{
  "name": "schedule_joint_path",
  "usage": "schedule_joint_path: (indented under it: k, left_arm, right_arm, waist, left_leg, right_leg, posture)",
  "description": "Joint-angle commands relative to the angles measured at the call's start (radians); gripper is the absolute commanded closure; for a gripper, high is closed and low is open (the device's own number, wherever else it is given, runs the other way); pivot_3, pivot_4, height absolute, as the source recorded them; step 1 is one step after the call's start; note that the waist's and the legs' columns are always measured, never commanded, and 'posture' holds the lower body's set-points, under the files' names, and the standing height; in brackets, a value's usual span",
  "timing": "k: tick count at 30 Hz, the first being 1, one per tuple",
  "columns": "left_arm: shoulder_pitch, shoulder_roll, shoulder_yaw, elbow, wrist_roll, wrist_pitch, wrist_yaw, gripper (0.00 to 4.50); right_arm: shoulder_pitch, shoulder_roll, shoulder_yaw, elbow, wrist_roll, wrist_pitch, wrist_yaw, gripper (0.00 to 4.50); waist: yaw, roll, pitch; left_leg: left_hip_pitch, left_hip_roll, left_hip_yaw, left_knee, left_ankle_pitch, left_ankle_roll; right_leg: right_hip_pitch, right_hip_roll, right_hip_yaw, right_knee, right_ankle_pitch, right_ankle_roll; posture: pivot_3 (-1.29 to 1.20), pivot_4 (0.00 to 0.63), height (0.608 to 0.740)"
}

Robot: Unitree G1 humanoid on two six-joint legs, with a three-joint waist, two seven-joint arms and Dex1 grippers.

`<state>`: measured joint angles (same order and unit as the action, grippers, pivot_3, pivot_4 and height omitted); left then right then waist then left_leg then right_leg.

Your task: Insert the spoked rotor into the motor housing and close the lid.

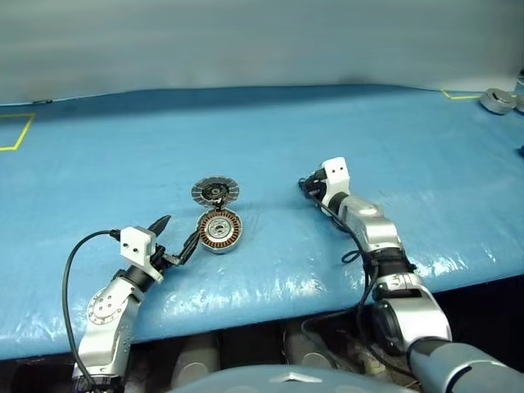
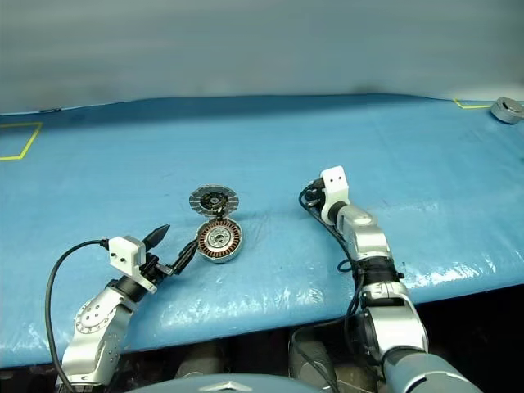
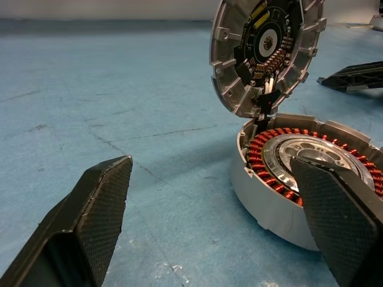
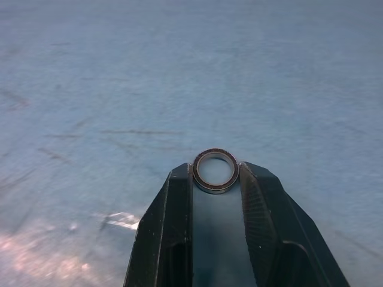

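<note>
The motor housing [image 1: 219,231], a round metal cup with copper windings, lies on the blue table cover. Its lid [image 1: 214,191] stands swung open on the hinge at its far side, inner face showing in the left wrist view [image 3: 263,48]. My left gripper [image 1: 174,236] is open just left of the housing [image 3: 269,197], with one finger [image 3: 335,221] in front of its rim. My right gripper [image 4: 215,173] hovers to the right of the housing [image 2: 309,195], shut on a small thin ring [image 4: 215,170] pinched at its fingertips. The spoked rotor is out of view.
A grey round part [image 1: 498,100] sits by yellow tape at the far right corner. More yellow tape [image 1: 16,135] marks the far left. The table's near edge [image 1: 286,315] runs beneath both arms. A black cable [image 1: 70,270] loops off my left wrist.
</note>
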<state>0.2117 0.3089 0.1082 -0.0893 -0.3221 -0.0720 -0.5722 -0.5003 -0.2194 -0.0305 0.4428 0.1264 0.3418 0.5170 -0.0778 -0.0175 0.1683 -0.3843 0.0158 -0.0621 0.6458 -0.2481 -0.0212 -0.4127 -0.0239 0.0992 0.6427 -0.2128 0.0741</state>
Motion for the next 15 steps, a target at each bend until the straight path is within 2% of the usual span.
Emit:
schedule_joint_path:
  k: [1, 6, 10, 12, 15]
  left_arm:
    - [0.004, 0.013, 0.008, -0.021, 0.000, -0.007, -0.010, 0.00]
    - [0.005, 0.034, 0.006, -0.025, -0.004, 0.003, -0.031, 0.00]
    - [0.014, 0.063, 0.003, -0.026, -0.008, 0.013, -0.067, 0.00]
    - [0.013, 0.080, -0.001, -0.024, -0.008, 0.015, -0.086, 0.00]
    - [0.010, 0.089, 0.002, -0.026, -0.014, 0.026, -0.100, 0.00]
  right_arm:
    - [0.045, -0.011, 0.016, -0.204, 0.036, 0.043, 0.027, 3.74]
    - [0.176, -0.043, 0.056, -0.534, 0.194, 0.090, 0.208, 3.74]
    - [0.250, -0.123, 0.147, -0.726, 0.280, 0.174, 0.335, 3.74]
    - [0.257, -0.147, 0.216, -0.770, 0.272, 0.195, 0.357, 3.74]
    - [0.229, -0.117, 0.272, -0.720, 0.209, 0.177, 0.293, 3.74]
  waist:
    - [0.001, 0.001, 0.001]
    - [0.004, 0.002, 0.001]
    - [0.005, 0.002, 0.002]
    - [0.005, 0.001, 0.002]
    - [0.004, 0.001, 0.002]
  left_leg:
    - [0.000, 0.000, 0.000, 0.000, 0.000, 0.000]
    - [-0.001, 0.000, 0.000, 0.000, 0.000, 0.000]
    - [-0.001, 0.000, 0.000, 0.000, 0.000, 0.000]
    - [-0.001, 0.000, 0.000, 0.000, 0.000, 0.000]
    - [0.000, 0.001, 0.001, 0.001, 0.000, 0.000]
  right_leg:
    - [0.000, 0.000, 0.000, 0.000, 0.000, 0.000]
    - [-0.001, 0.000, 0.000, 0.000, -0.002, 0.001]
    - [-0.001, 0.000, 0.000, -0.001, -0.004, -0.001]
    - [-0.001, 0.000, 0.000, -0.001, -0.004, -0.001]
    - [-0.001, 0.000, 0.000, 0.000, -0.004, -0.001]
  posture:
    - [0.00, 0.150, 0.740]
    - [0.00, 0.150, 0.740]
    - [0.00, 0.150, 0.740]
    - [0.00, 0.150, 0.740]
    - [0.00, 0.150, 0.740]
